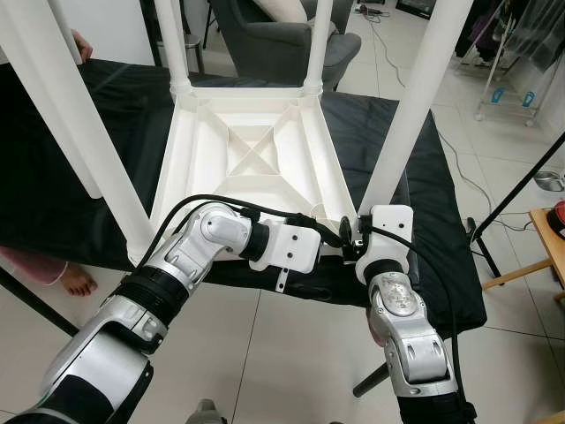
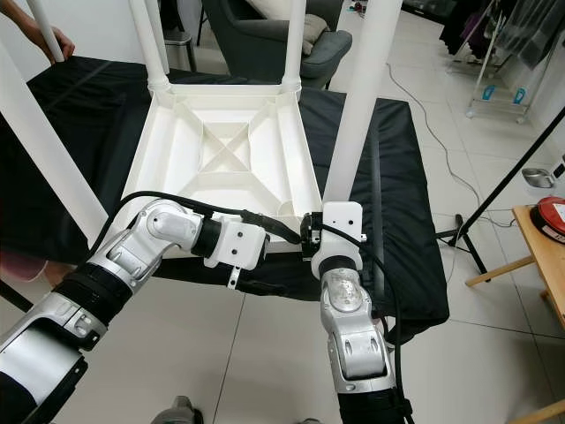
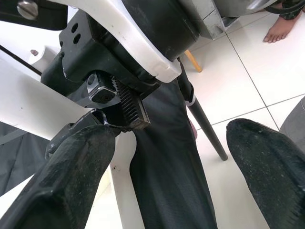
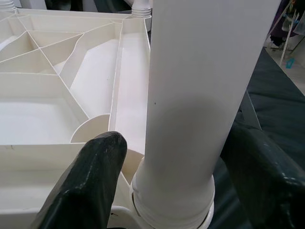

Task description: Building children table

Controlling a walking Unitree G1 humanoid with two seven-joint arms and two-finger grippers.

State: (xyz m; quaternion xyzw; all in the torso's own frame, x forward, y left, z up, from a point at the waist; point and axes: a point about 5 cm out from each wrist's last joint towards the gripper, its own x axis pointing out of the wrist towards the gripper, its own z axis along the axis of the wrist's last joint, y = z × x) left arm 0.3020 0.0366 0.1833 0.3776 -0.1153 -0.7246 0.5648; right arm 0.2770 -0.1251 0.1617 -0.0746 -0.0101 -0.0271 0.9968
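Reaching in from below on silver arms, both grippers meeting at the near right corner of the upturned white table (image 1: pixel 252 155), lying tabletop-down on a black cloth (image 1: pixel 415 194) with four legs pointing up. Right gripper (image 4: pixel 181 162) straddling the near right leg (image 4: pixel 205 95) just above its socket, black fingers (image 4: pixel 88 183) spread wide on either side of it, contact impossible to tell. Left gripper (image 3: pixel 176 162) hovering beside the right wrist, fingers (image 3: pixel 66 176) wide apart, holding nothing. Standing beyond the cloth's near edge, on the left, a person's bare foot (image 1: pixel 78 281) on the tiled floor (image 1: pixel 282 353).
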